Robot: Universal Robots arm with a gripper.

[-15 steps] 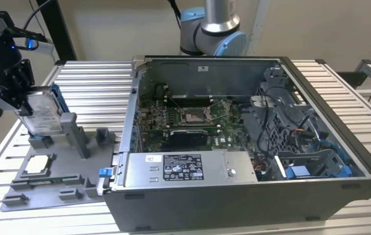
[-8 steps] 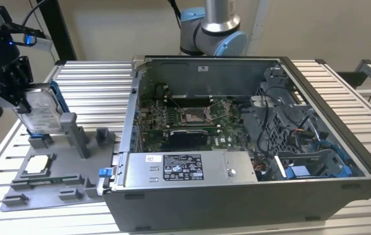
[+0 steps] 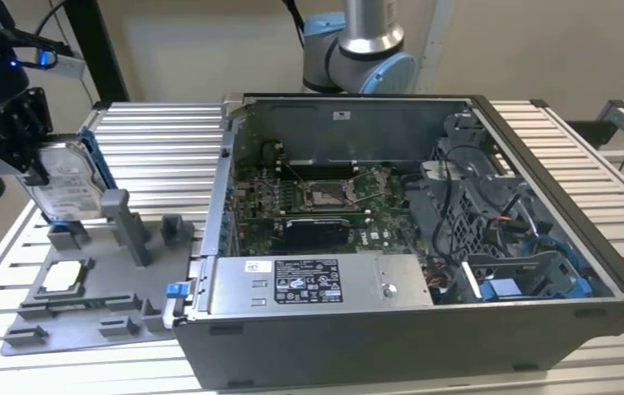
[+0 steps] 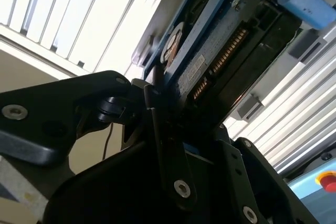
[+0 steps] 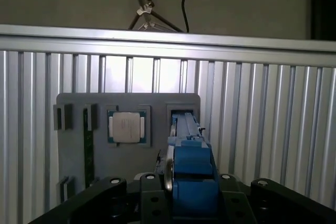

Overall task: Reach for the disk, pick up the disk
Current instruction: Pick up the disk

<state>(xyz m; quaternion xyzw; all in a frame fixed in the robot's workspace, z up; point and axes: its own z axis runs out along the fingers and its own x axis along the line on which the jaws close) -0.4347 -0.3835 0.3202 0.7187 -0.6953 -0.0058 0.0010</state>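
Gripper [image 3: 35, 167]: pinching the disk [image 3: 71, 183], jaws pressed against its two flat faces. In the second wrist view you see the dark fingers [image 4: 153, 109] clamped over one end of the drive, connector edge facing the camera and blue bracket beside it.

Disk position: upright, on edge, held in the air at the exterior view's left, over the grey tray [image 3: 87, 306] that lies on the slatted metal table [image 3: 158, 123]. It hangs well apart from the open computer case [image 3: 400, 337].

First wrist view, looking down past the blue bracket: the tray's narrow slot [image 5: 182, 114] holds a green memory stick, with the square silver chip [image 5: 128, 127] seated in its pocket just beside it.

Progress, as you can judge it:
- Reach: done.
- Grasp: made, and it looks firm and centred.
- Lift: the disk appears clear of its slot, though in the exterior view its lower edge sits close above the tray's holder, so you cannot tell how much gap there is.

By that reading, very little of the pick-up is left.
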